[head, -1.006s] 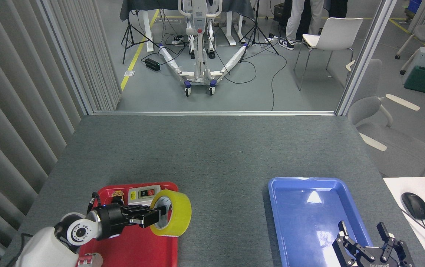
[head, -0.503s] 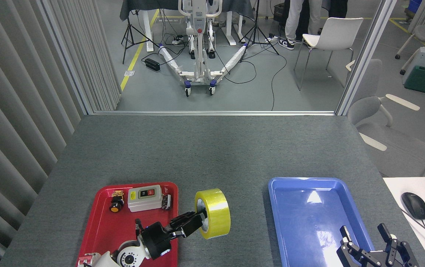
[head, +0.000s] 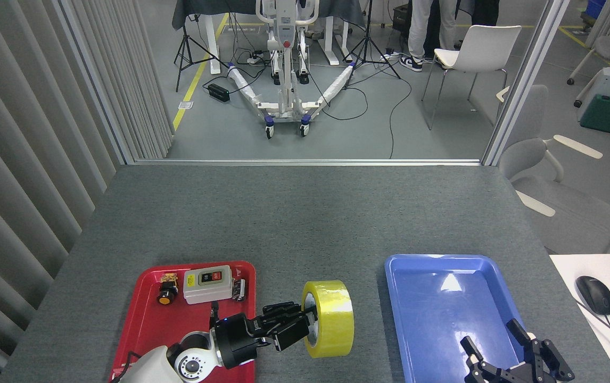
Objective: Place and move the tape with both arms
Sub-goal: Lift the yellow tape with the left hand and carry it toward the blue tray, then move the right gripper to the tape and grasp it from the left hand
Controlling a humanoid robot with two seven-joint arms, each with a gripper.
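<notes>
- Right gripper [head: 512, 348] sits at the near edge over the blue tray [head: 406, 319], jaws spread and empty; it has shifted slightly left since a second ago
- Left gripper [head: 305, 324] is clenched through the core of the tape [head: 331, 325], holding it on edge
- The tape has travelled off the red tray [head: 148, 324] to the bare table between the trays, so a handover looks close
- The switch box [head: 208, 284] lies untouched at the red tray's far end

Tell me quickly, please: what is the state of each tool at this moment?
Left tool: closed on the wide roll of translucent yellow packing tape.
Right tool: open, holding nothing, over the blue plastic tray.
</notes>
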